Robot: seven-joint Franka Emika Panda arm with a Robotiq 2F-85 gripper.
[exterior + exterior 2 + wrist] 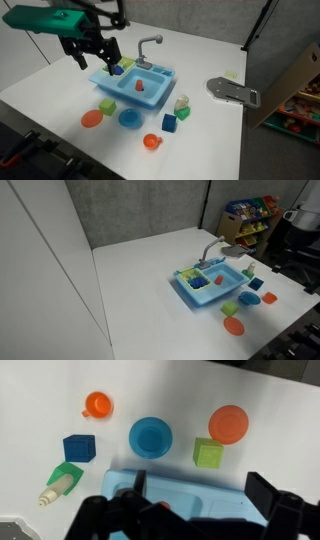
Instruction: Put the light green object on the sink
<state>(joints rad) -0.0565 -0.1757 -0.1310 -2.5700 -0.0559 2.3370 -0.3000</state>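
The claw [197, 488] is spread wide, nothing between its fingers, and in an exterior view it hangs above one end of the blue toy sink [132, 96], near the grey faucet [148, 45]. The cream-coloured bottle [52, 491] stands on a darker green block just beside the sink's far end, well clear of the claw, off to one side of both fingers. Printing on the colourful boxes [246, 210] on the shelf is too small to read.
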